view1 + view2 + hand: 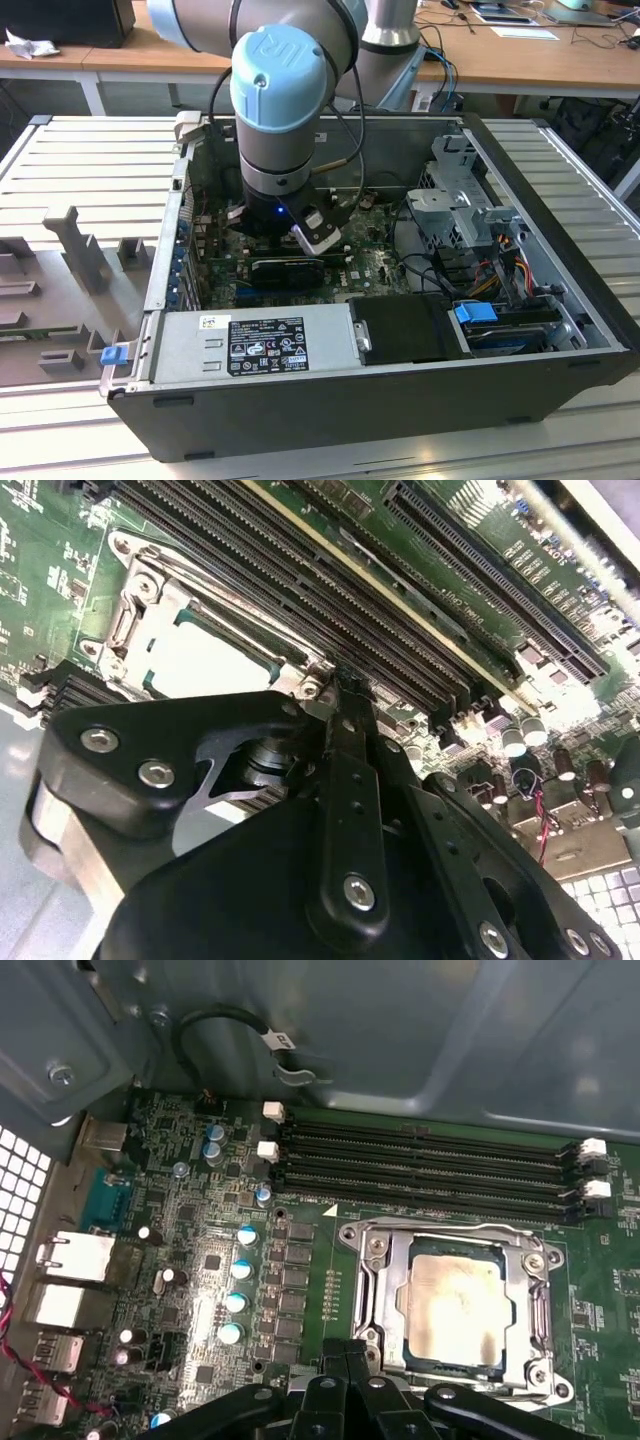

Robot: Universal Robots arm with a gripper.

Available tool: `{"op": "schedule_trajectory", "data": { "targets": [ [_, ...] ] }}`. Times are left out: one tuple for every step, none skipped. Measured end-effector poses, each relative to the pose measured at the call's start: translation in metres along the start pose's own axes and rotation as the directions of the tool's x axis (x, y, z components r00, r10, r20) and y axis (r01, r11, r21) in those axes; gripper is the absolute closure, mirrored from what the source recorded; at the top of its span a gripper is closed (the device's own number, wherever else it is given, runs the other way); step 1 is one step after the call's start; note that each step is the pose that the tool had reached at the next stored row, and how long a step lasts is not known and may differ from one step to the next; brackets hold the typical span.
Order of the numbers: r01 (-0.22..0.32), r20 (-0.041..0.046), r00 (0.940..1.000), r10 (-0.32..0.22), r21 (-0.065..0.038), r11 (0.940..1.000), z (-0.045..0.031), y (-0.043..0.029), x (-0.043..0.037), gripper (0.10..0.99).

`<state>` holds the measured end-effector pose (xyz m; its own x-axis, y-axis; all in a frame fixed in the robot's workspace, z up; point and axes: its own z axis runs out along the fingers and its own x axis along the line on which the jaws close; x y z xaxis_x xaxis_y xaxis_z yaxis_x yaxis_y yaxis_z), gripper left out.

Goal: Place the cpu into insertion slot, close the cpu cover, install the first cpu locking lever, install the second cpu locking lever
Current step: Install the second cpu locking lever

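The cpu [455,1305], a pale metal square with a smudged face, lies in the insertion slot [432,1368], whose dark rim shows around it. The cpu cover [392,1290], a silvery frame, lies flat over the chip's edges. My gripper [346,1352] is shut, its two narrow black fingers pressed together at the socket's near edge, with nothing visible between them. In the second wrist view the gripper [335,695] touches down by a corner of the cover [135,605], beside the cpu [200,660]. In the exterior view the arm [280,100] reaches down into the open computer case [400,400].
Black memory slots [430,1165] run just beyond the socket. A black cable [230,1025] loops off the case wall. Inside the case sit a labelled power supply [255,345], a black box [400,330], a finned card [285,270] and a drive cage [455,200].
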<state>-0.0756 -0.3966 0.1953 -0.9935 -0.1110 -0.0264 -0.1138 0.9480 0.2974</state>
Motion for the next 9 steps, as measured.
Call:
{"op": "schedule_trajectory", "data": {
  "targets": [
    [0.0, 0.0, 1.0, 0.0, 0.0, 1.0, -0.001, 0.0002, 0.0001, 0.98],
    [0.0, 0.0, 1.0, 0.0, 0.0, 1.0, -0.0047, 0.0014, 0.0002, 0.98],
    [0.0, 0.0, 1.0, 0.0, 0.0, 1.0, -0.0071, 0.0022, 0.0002, 0.98],
    [0.0, 0.0001, 1.0, 0.0, 0.0, 1.0, -0.0092, 0.0029, 0.0001, 0.98],
    [0.0, -0.0001, 1.0, 0.0, 0.0, 1.0, -0.0115, 0.0036, 0.0, 0.98],
    [0.0, -0.0003, 1.0, 0.0, 0.0, 1.0, -0.0134, 0.0042, 0.0, 0.98],
    [0.0, -0.0009, 1.0, 0.0, 0.0, 1.0, -0.0149, 0.0047, 0.0, 0.98],
    [0.0, -0.001, 1.0, 0.0, 0.0, 1.0, -0.0164, 0.0051, -0.0001, 0.98],
    [0.0, -0.0009, 1.0, 0.0, 0.0, 1.0, -0.0181, 0.0056, -0.0001, 0.98]
  ]
}}
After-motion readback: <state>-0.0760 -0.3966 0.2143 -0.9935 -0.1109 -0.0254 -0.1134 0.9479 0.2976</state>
